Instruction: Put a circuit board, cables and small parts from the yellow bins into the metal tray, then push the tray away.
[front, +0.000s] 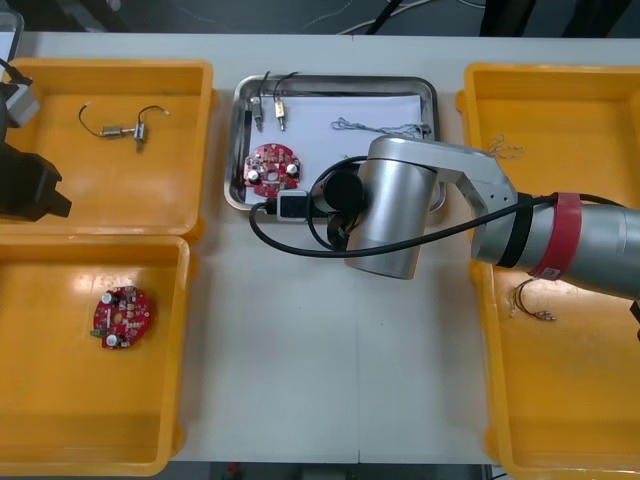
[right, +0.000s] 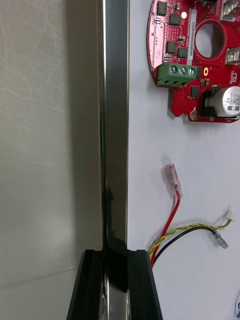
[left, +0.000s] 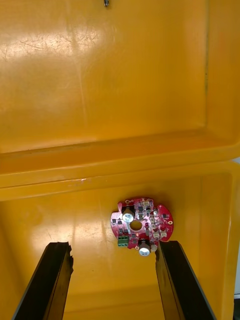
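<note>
Clamping near rim of metal tray (right: 116, 125) with right gripper (right: 116, 262) (circuit board (front: 273, 168) inside). Holding left gripper (left: 115, 250) open at table (front: 330, 350) left edge.

Front camera: above the arms, facing steeply down on the light surface (front: 330, 380), far edge at top. Farthest view; takes in four yellow plastic bins (front: 150, 200) along the left and right edges and the shiny metal tray with white inside (front: 320, 115) at the far middle.

Right wrist camera: very near, sighting along the tray's rim, which runs between the fingers of the right end effector (right: 117, 255). Shared with front: that rim, the round red circuit board in the tray (right: 187, 55).

Left wrist camera: farther off, looking down past the left end effector (left: 112, 245) into the two left bins. Shared with front: second round red circuit board (left: 142, 225), the wall between those bins.
</note>
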